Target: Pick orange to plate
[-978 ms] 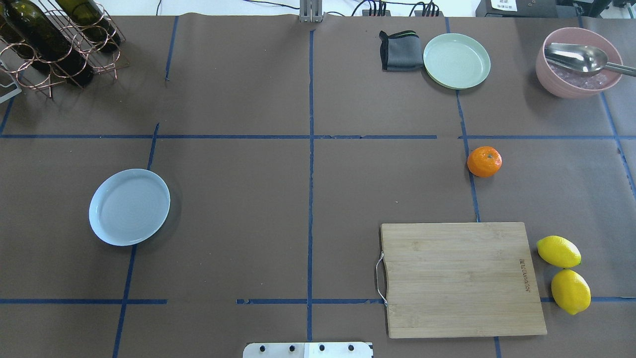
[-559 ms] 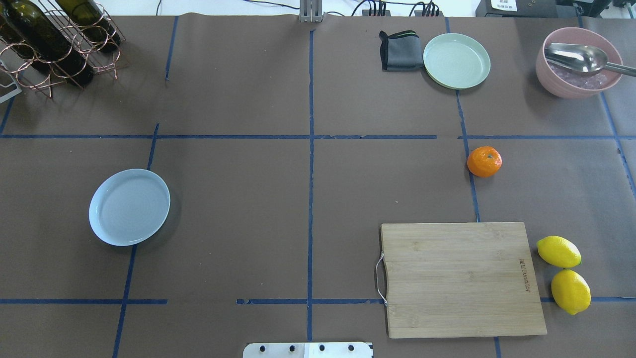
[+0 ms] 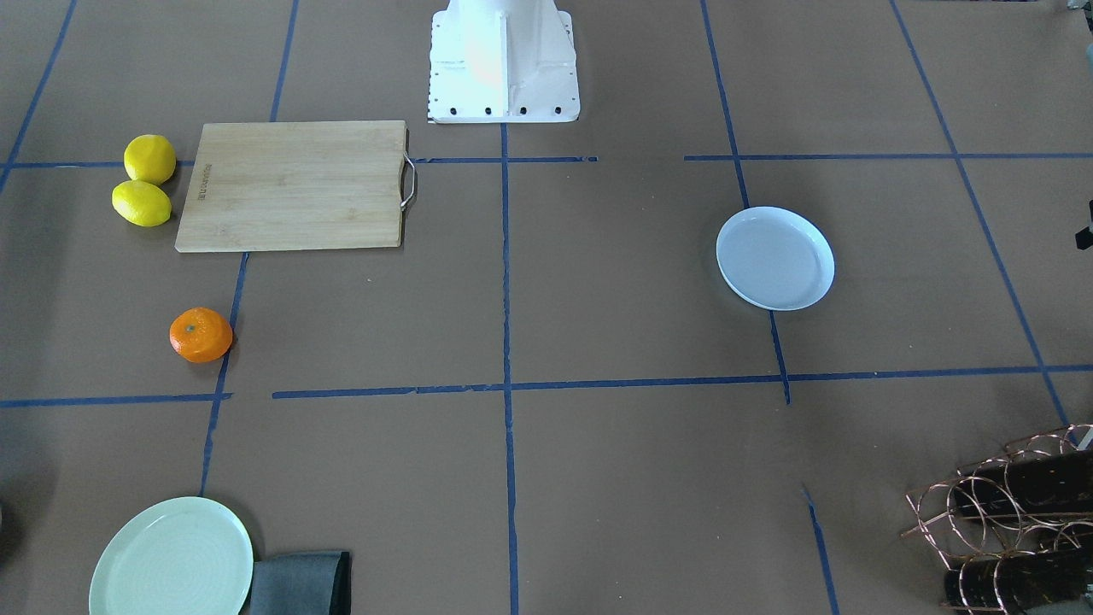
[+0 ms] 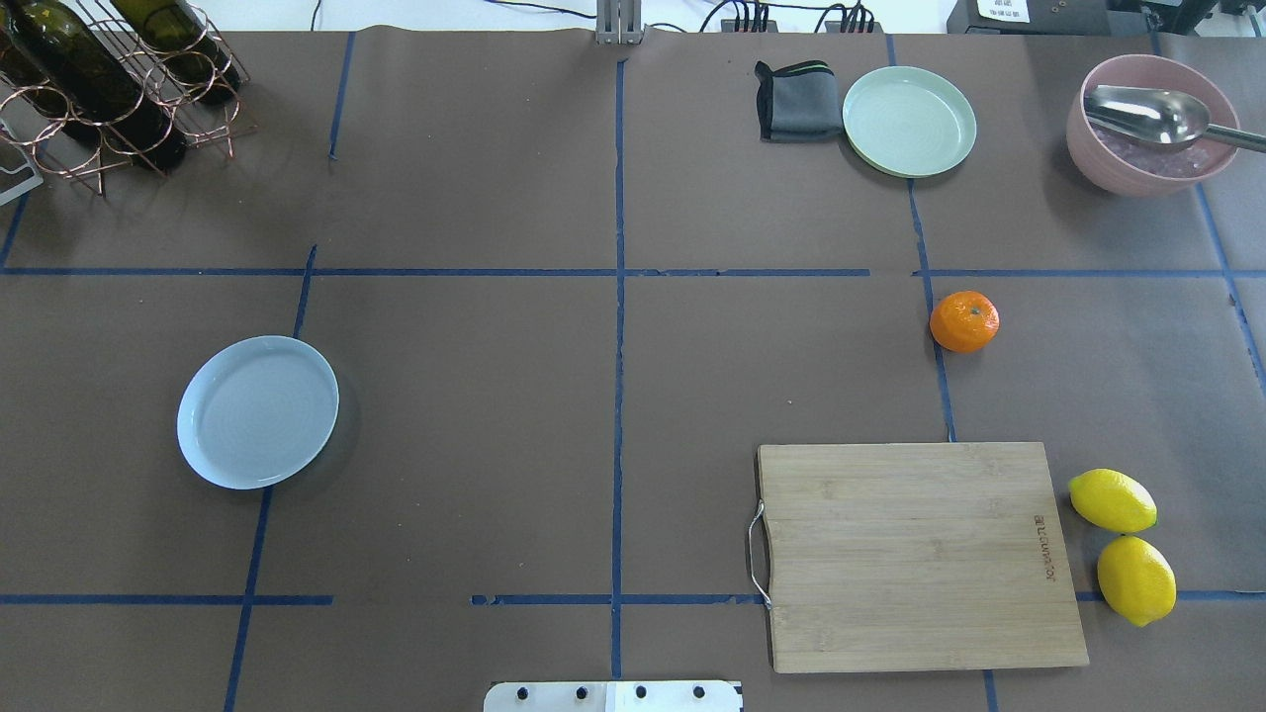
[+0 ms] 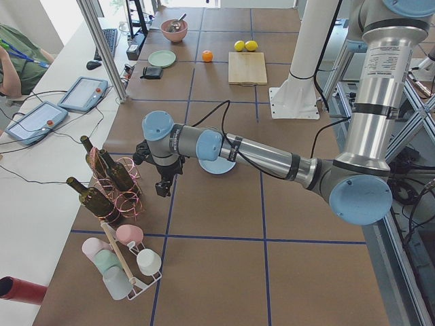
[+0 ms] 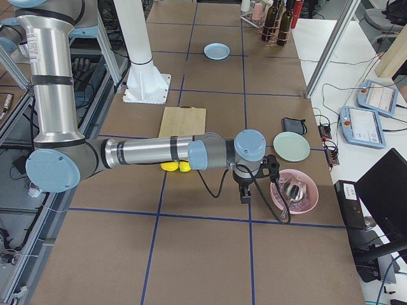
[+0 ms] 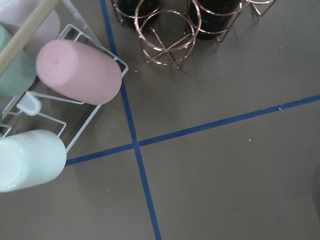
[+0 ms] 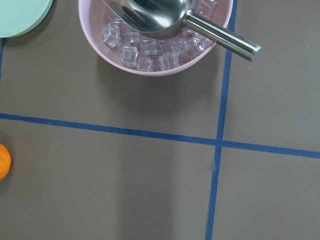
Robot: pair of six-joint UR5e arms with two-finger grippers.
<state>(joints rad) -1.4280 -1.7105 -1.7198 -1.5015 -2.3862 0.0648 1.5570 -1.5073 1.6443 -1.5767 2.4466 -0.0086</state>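
Bamboo board (image 4: 920, 554), lemons (image 4: 1113, 500) near orange (image 4: 964, 321); plate (image 4: 257, 410) well apart; pincers (image 5: 162, 189) (image 6: 245, 196) grip indiscernible.

Light: bright, even, from overhead.
Shadows: soft; the plate (image 4: 257, 410) cast one toward 4 o'clock.
Glare: the scoop (image 8: 155, 12) gleamed.
Focus: sharp throughout.

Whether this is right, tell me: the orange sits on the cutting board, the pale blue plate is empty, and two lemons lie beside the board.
Not quite. The orange is not on the cutting board; it sits on the table, apart from the board, as the overhead exterior view shows. The rest holds: the plate is empty and the two lemons lie beside the board.
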